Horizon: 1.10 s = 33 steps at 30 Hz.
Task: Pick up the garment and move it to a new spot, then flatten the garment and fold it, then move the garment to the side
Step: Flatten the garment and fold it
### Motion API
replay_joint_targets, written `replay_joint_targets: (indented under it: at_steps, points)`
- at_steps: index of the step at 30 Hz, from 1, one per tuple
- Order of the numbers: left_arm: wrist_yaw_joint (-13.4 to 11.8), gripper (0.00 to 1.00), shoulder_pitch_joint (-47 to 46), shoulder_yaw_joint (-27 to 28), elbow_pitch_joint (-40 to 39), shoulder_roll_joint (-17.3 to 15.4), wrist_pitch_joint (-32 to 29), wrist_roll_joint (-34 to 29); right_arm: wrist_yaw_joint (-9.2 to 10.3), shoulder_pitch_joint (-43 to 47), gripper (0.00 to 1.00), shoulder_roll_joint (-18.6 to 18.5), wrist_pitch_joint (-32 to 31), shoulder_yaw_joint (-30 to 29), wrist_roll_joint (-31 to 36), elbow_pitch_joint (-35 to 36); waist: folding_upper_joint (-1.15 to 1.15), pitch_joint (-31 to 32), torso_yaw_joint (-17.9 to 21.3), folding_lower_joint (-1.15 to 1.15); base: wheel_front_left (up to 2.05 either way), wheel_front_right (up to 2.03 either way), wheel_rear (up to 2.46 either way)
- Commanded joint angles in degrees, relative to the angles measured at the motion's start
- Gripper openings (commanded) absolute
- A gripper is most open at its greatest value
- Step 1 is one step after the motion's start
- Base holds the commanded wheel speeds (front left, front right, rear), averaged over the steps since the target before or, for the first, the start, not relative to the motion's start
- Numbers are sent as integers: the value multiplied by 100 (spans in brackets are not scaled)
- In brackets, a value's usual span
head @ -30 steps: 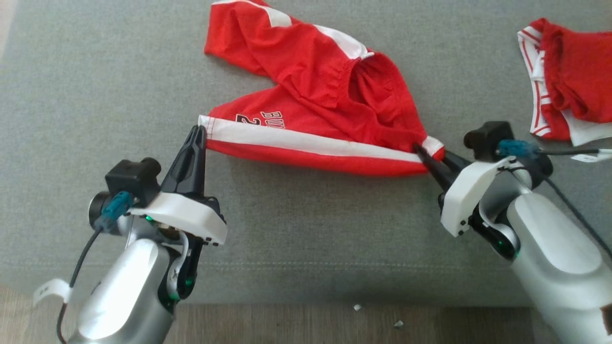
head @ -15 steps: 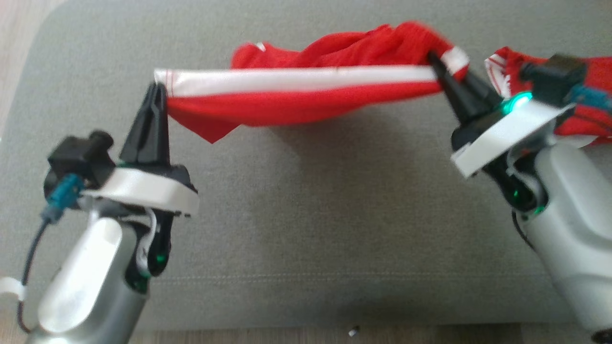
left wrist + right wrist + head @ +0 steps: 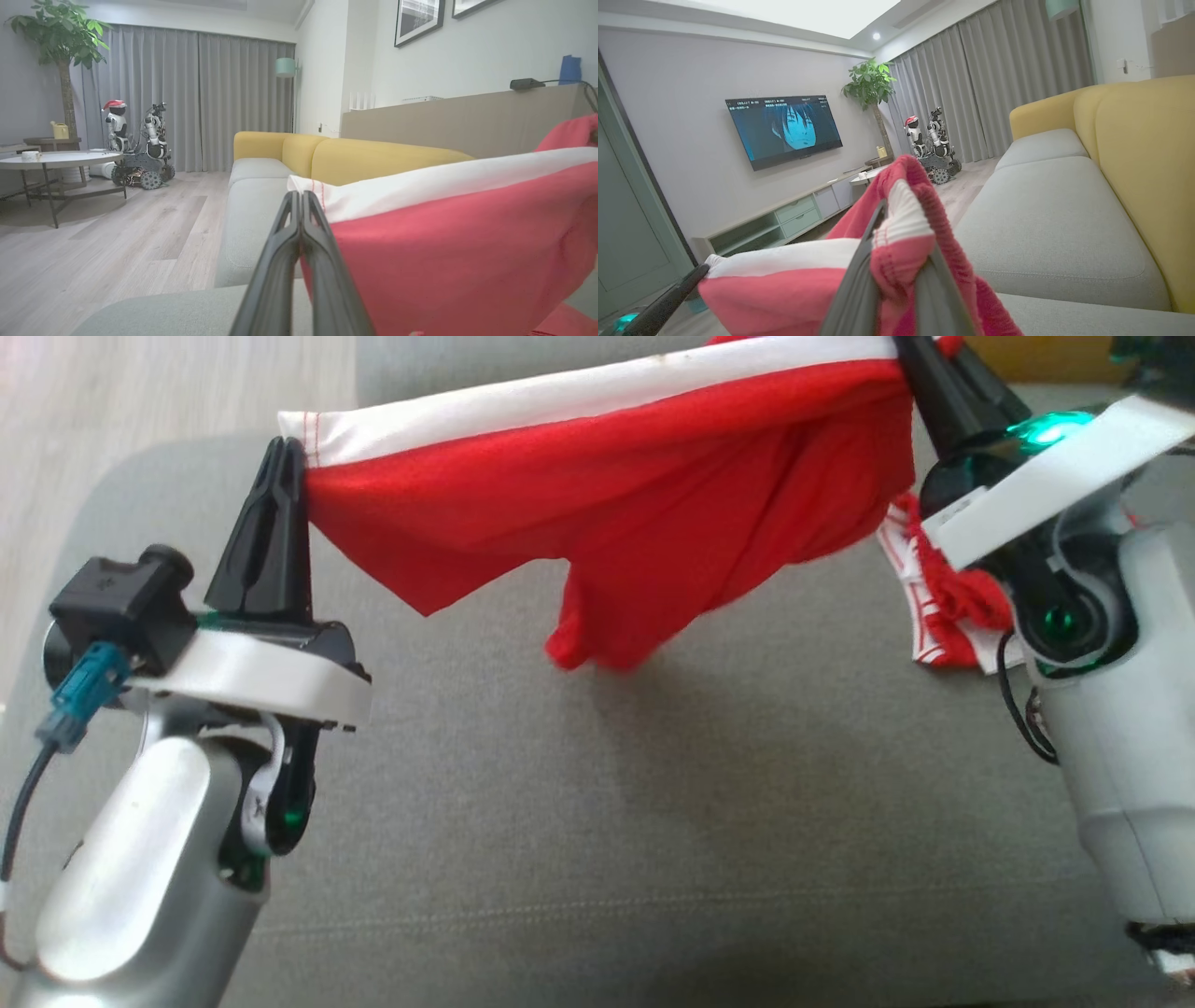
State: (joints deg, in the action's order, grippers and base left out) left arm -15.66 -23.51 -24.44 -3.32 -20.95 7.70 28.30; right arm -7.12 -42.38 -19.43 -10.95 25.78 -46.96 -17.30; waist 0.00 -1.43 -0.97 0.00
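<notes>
This is a home living room: a long sofa (image 3: 1055, 219) with grey seats and yellow backs, a wall-mounted television (image 3: 784, 130) above a low cabinet (image 3: 784, 224) with drawers, full-length grey curtains (image 3: 201, 98), a tall potted plant (image 3: 60, 32), framed pictures (image 3: 418, 21), and a pale wood-plank floor (image 3: 117, 242).

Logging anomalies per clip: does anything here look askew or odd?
The red garment with a white stripe hangs lopsided between the left gripper and right gripper, one fold drooping low. A second red-and-white garment lies crumpled on the grey cushion.
</notes>
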Motion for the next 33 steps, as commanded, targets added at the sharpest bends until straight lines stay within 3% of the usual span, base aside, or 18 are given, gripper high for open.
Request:
replay_joint_targets:
  at_steps: [1,5,10,14,17,21,27,33]
  points:
    - [-49,0,-170,252,-257,-239,-51,-52,-36,-86,0,118,-145,-159,-37,216,0,204,79,0,0,0,0]
    - [-130,0,-65,235,-592,-366,-258,-87,-36,83,0,446,-795,-787,63,298,0,302,130,0,0,0,0]
    - [-201,0,-223,269,-936,-514,-610,-107,-36,169,0,1111,-1857,-1672,359,645,0,156,151,0,0,0,0]
    - [-107,0,-770,297,-895,-562,-911,-72,-36,-194,0,1560,-2610,-2429,746,652,0,-299,143,0,0,0,0]
    - [55,0,-1431,386,-588,-469,-1035,96,-36,-826,0,1646,-2927,-2789,712,332,0,-831,84,0,0,0,0]
    - [340,0,-2667,467,140,-305,-917,118,-36,-2073,0,1652,-2588,-2697,479,-481,0,-1597,-62,0,0,0,0]
    - [663,0,-4571,615,1624,-25,-188,-61,-36,-3961,0,1654,-1286,-2195,156,-1699,0,-2441,-266,0,0,0,0]
    - [912,0,-5522,741,2790,211,626,-193,-36,-4640,0,1654,246,-1510,-1027,-2344,0,-2757,-423,0,0,0,0]
